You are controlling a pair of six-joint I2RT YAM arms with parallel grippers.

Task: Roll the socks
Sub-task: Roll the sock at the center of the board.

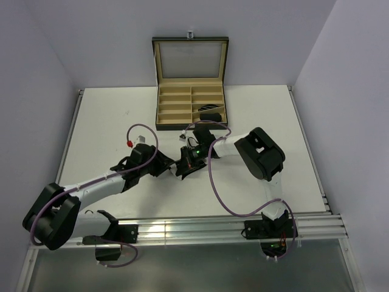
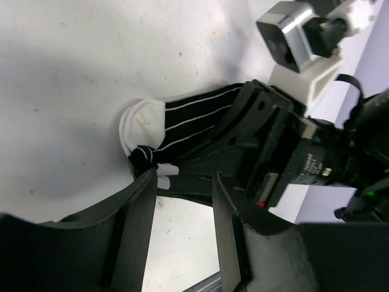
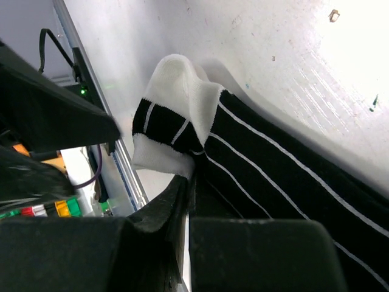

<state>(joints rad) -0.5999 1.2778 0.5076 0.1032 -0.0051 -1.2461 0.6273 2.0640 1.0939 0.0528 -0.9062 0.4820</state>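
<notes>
A black sock (image 2: 194, 118) with thin white stripes and a white toe (image 2: 141, 126) lies on the white table with its white end folded over. My right gripper (image 3: 191, 182) is shut on this sock (image 3: 273, 176), pinching its fabric just below the white-edged end (image 3: 176, 91). In the left wrist view my left gripper (image 2: 185, 179) stands open at that same end; one fingertip (image 2: 151, 182) is near the white edge and bare table shows between the fingers. From above, both grippers meet mid-table, left (image 1: 170, 164) and right (image 1: 182, 169), hiding most of the sock.
A black box (image 1: 159, 109) with tan lining stands open at the back of the table, with dark bundles (image 1: 211, 112) in its right compartments. A metal rail (image 1: 200, 228) runs along the near edge. A purple cable (image 1: 213, 182) loops beside the right arm.
</notes>
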